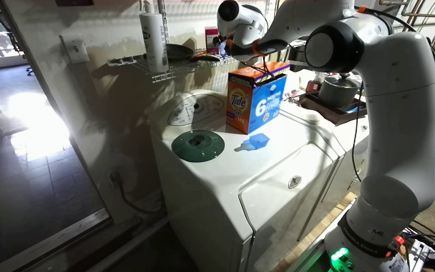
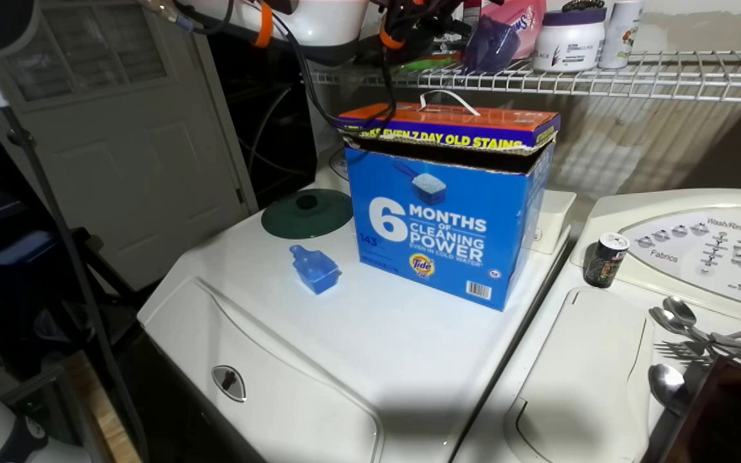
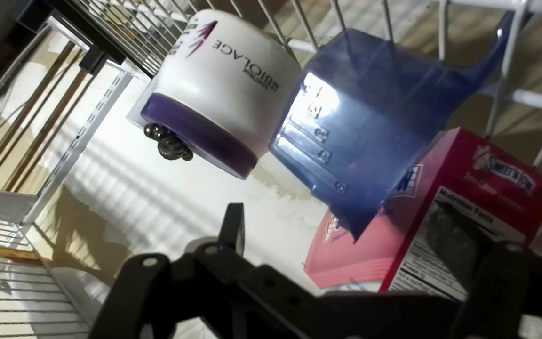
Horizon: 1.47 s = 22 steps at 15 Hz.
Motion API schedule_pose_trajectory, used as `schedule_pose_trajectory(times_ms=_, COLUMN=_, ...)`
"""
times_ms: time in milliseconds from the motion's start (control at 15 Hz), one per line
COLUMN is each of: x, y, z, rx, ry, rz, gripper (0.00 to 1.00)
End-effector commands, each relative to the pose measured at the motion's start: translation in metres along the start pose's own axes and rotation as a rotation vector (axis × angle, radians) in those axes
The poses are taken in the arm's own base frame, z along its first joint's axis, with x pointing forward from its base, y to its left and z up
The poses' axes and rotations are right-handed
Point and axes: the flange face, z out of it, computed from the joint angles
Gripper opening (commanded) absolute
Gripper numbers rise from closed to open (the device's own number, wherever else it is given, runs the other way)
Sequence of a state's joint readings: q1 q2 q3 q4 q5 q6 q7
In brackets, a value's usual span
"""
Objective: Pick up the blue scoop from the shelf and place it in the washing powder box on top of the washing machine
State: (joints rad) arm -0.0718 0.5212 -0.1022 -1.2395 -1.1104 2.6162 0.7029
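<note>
Resting on the wire shelf [image 2: 666, 94], the blue scoop [image 3: 360, 108] shows large in the wrist view, its handle toward the upper right. My gripper [image 3: 339, 212] is open, one finger [image 3: 232, 228] well to each side of the scoop's pointed lip; no contact shows. In an exterior view the gripper is small and partly hidden at the shelf by the scoop [image 1: 223, 49]. The orange and blue washing powder box [image 2: 435, 225] stands upright on the white washing machine [image 2: 345, 334], top slit ajar. A similar blue scoop [image 1: 258, 141] lies beside it on the machine.
Close to the shelf scoop are a white jar [image 3: 233, 70] with purple lid and a pink Sweet'N Low box [image 3: 497, 174]. A frying pan [image 1: 179, 51] and spray bottle [image 1: 153, 41] are on the shelf. A green lid [image 1: 198, 151] lies left of the box; a can [image 2: 605, 263] stands right.
</note>
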Motion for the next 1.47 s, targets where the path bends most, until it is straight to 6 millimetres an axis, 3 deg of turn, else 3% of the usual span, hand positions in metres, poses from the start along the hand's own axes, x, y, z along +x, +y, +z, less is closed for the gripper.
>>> schedule_pose_trajectory(times_ms=0, x=0.0039, y=-0.0063, z=0.0059, rx=-0.011, ry=-0.019, rz=0.013, gripper=1.0)
schedule_pose_trajectory(times_ms=333, x=0.0033, y=-0.0078, z=0.0051, rx=-0.029, ry=-0.039, rz=0.006, gripper=0.69)
schedule_pose_trajectory(times_ms=467, x=0.0034, y=-0.0091, z=0.0042, rx=-0.032, ry=-0.044, rz=0.002, gripper=0.66)
schedule_pose_trajectory(times_ms=533, x=0.0035, y=-0.0096, z=0.0039, rx=-0.033, ry=-0.046, rz=0.001, gripper=0.56)
schedule_pose_trajectory(times_ms=867, x=0.0032, y=-0.01, z=0.0048, rx=-0.037, ry=-0.05, rz=0.0, gripper=0.46)
schedule_pose_trajectory(times_ms=933, x=0.003, y=-0.01, z=0.0052, rx=-0.038, ry=-0.051, rz=-0.001, gripper=0.36)
schedule_pose_trajectory(times_ms=1000, x=0.0032, y=-0.0102, z=0.0052, rx=-0.038, ry=-0.05, rz=-0.001, gripper=0.36)
schedule_pose_trajectory(times_ms=1267, x=0.0041, y=-0.0095, z=0.0057, rx=-0.042, ry=-0.047, rz=-0.001, gripper=0.05)
schedule_pose_trajectory(times_ms=1400, x=0.0057, y=-0.0086, z=0.0054, rx=-0.046, ry=-0.045, rz=0.0, gripper=0.0)
